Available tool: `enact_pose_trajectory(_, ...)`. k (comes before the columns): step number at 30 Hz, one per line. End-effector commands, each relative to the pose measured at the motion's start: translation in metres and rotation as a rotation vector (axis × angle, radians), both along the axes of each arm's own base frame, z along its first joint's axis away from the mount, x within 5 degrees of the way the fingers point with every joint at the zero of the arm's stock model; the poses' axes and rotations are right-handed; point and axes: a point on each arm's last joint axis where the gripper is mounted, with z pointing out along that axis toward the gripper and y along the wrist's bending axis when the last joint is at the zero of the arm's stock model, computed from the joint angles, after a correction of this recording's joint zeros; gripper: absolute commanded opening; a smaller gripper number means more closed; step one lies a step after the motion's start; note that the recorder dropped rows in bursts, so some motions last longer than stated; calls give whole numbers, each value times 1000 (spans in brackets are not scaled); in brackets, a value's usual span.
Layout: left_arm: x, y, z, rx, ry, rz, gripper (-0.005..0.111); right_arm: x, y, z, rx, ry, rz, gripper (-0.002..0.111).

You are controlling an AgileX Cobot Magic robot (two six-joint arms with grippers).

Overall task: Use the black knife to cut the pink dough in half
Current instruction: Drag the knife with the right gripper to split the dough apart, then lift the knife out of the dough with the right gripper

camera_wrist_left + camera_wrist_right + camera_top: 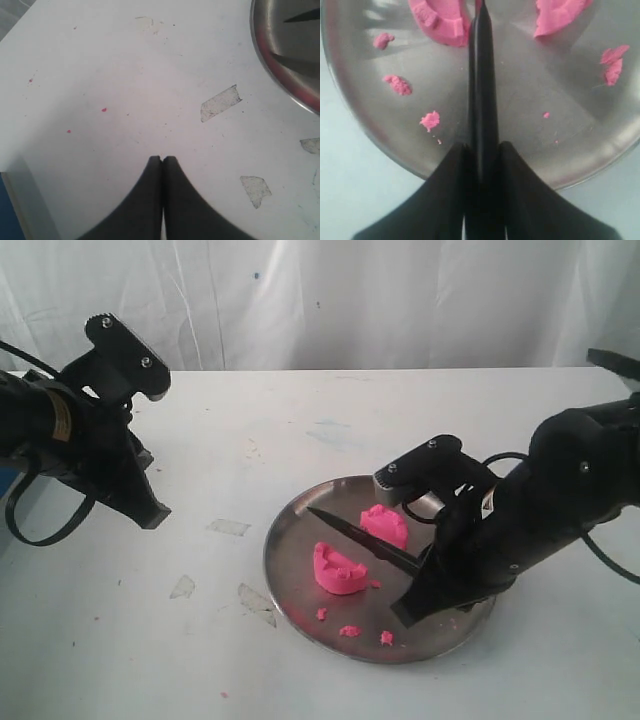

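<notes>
black knife (362, 539) between two pink dough (341, 569) halves, seemingly apart.

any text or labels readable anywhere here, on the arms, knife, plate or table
Nothing can be read.
Left arm: a small yellowish label, print too small and blurred.
Right arm: a small pale sticker, also illegible.
Black knife, metal plate, pink dough and table: no writing visible.
</notes>
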Motion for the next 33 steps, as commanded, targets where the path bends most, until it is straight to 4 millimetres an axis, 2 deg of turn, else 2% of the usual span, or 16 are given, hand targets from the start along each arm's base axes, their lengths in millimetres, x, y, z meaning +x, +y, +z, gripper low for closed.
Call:
enact_pose_trajectory(1, -2, 2, -1, -3, 7, 9, 0, 1, 0, -5, 29, -68, -33, 0)
enact_pose_trajectory(16, -3, 1, -1, -2, 12, 11, 0, 2, 8, -48, -9, 85, -61, 0)
enact_pose_trajectory(24, -2, 1, 0, -10, -1, 5, 0, -12, 31, -48, -3, 74, 28, 0)
enact_pose_trajectory(33, -2, 1, -1, -5, 7, 8, 0, -12, 34, -47, 7, 50, 36, 0)
